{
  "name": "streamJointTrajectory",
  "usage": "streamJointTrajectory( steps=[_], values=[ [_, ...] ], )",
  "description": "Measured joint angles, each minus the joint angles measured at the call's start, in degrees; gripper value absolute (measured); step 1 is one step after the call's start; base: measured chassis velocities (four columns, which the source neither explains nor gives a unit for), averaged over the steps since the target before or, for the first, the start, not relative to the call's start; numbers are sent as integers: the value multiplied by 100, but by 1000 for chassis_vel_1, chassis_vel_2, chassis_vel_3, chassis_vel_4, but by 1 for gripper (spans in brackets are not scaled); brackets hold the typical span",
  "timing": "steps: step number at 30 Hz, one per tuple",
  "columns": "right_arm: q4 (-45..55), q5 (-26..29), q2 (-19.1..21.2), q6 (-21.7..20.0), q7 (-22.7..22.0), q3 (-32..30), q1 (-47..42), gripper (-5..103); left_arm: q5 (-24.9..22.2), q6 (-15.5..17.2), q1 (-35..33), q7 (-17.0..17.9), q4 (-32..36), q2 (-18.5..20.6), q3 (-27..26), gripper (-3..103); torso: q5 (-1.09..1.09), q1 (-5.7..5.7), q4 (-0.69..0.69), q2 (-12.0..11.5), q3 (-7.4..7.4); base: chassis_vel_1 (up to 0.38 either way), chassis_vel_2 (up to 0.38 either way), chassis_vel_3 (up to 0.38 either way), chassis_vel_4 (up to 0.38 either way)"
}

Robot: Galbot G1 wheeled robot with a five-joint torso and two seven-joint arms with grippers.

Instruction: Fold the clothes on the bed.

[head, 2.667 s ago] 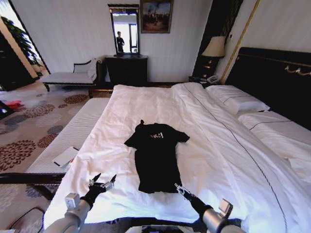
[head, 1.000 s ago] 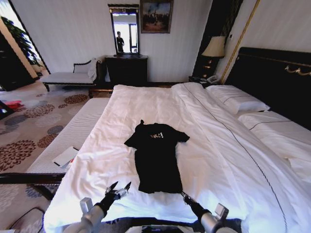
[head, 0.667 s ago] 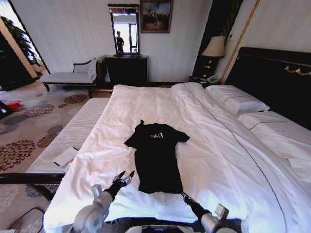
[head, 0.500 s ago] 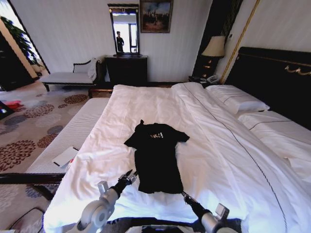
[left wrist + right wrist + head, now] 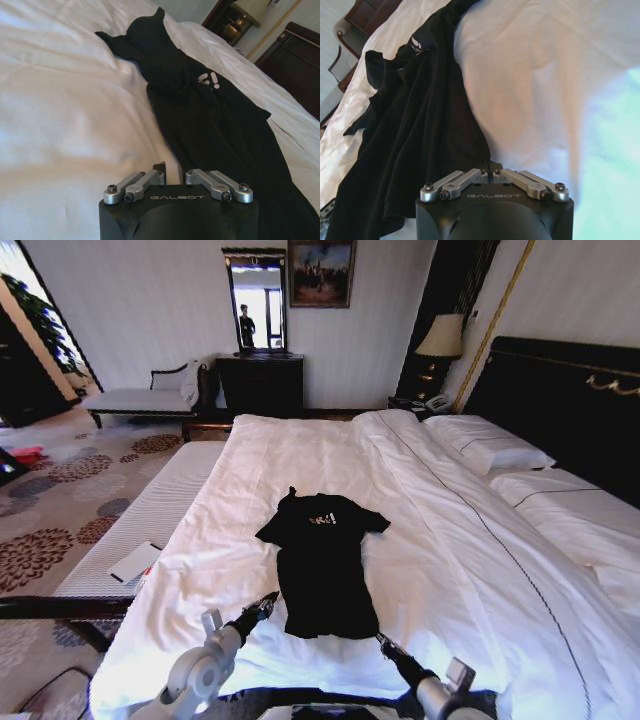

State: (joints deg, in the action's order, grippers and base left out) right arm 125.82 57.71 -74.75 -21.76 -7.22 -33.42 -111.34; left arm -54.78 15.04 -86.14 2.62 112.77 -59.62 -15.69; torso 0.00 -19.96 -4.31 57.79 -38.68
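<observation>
Bedding is white and lightly creased across the bed [image 5: 300, 470], which has pillows [image 5: 490, 450] against a tall dark headboard [image 5: 570, 400] on the robot's right. The clothes [image 5: 320, 560], a single black T-shirt with pale chest lettering, lie roughly flat on the duvet near the middle of the near half of the bed, collar toward the far edge and hem toward the robot. One sleeve is bunched and partly folded over on the robot's left side.

The left gripper [image 5: 262, 607] sits low over the duvet at the near left corner of the hem, at or touching the shirt's edge. In the left wrist view the left gripper [image 5: 167, 170] has its fingers drawn close with only a narrow gap, tips down at the border between black fabric and white sheet; whether cloth lies between them cannot be told.

The right gripper [image 5: 385, 644] is at the near right corner of the hem. In the right wrist view the right gripper [image 5: 491, 169] shows its fingers together, tips meeting at the shirt's edge where fabric gathers toward them; an actual pinch on the cloth cannot be confirmed.

A pale bench [image 5: 150, 400] stands on the patterned carpet by the far wall.
</observation>
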Motion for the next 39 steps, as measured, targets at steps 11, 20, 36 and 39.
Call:
streamJointTrajectory(
  steps=[11,20,36,39],
  values=[
    [-34,-64,1,10,13,56,50,0,89,26,-66,-126,42,0,36,46,1,0,0,0,0,0,0,0,0],
    [-87,-65,12,8,6,57,92,0,8,17,20,-137,-40,-36,112,79,1,0,0,0,0,0,0,0,0],
    [-45,-45,8,8,-44,24,80,0,14,5,269,-128,-265,-147,432,26,0,0,0,0,0,0,0,0,0],
    [-27,-38,9,11,-50,-3,68,0,5,5,291,-121,-283,-174,456,17,0,0,0,0,0,0,0,0,0]
  ],
)
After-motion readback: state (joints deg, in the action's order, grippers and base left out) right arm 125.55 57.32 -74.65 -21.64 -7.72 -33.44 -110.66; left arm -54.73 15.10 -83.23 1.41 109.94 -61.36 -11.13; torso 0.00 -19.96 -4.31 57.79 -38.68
